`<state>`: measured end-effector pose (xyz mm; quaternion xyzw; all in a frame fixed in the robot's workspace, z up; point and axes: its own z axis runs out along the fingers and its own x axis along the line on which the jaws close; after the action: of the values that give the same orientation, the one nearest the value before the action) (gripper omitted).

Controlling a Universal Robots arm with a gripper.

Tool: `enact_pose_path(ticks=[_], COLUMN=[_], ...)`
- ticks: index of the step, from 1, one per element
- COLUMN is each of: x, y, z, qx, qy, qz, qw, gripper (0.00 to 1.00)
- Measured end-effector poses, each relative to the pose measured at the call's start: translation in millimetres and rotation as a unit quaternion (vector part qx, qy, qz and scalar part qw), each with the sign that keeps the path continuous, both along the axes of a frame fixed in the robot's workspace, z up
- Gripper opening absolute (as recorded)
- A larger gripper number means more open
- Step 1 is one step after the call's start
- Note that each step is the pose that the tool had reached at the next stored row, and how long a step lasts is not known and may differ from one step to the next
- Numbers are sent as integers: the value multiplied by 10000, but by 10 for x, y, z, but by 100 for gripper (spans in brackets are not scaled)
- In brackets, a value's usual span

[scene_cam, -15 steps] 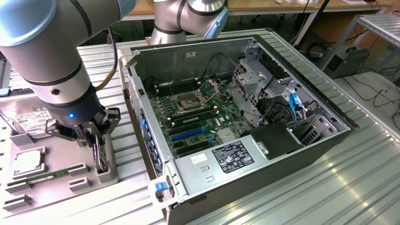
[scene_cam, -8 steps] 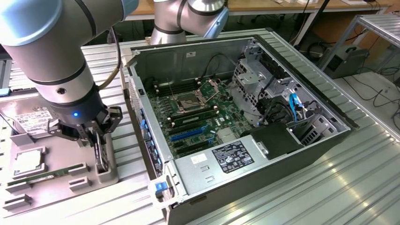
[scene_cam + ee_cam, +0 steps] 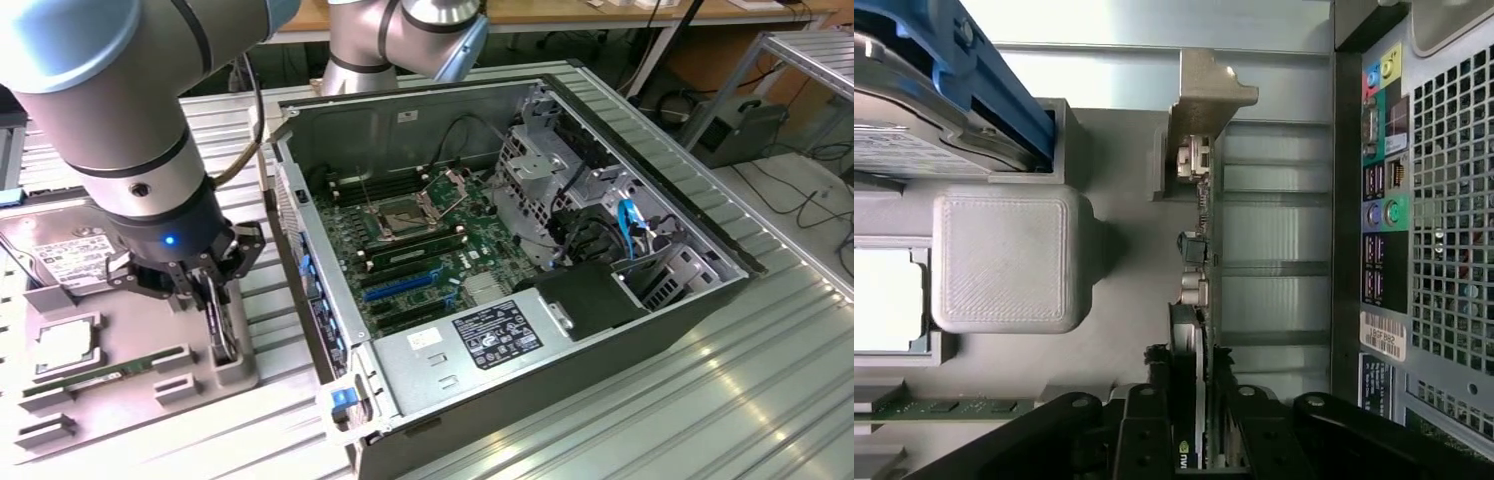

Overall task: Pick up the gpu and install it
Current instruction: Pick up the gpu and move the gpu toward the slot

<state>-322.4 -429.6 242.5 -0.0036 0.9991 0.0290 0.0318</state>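
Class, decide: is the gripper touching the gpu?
Touching. In the wrist view, the gripper has its fingers clamped against both faces of the gpu.

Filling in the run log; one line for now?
tool shut on gpu | gpu on edge at tray | not in case

Ribbed metal tabletop (image 3: 747, 380) is stretching across the near side & is catching bright glare from overhead light toward the exterior view's right. Far back, a wooden bench (image 3: 574, 14) is running along the room's edge. At the far right of the exterior view a metal frame (image 3: 817, 45) is standing, w/ a black box (image 3: 737, 128) sitting by its legs. Black cables (image 3: 801, 188) are trailing over the pale floor (image 3: 781, 225) there.
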Motion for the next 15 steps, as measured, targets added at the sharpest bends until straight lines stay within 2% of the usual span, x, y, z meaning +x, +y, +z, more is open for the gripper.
enact_pose_path(ticks=[9, 15], x=[0, 0], y=[0, 0], z=[210, 478], qx=[-1, 0], qy=[33, 56], qz=[24, 27], qw=[10000, 10000], gripper=[27, 26])
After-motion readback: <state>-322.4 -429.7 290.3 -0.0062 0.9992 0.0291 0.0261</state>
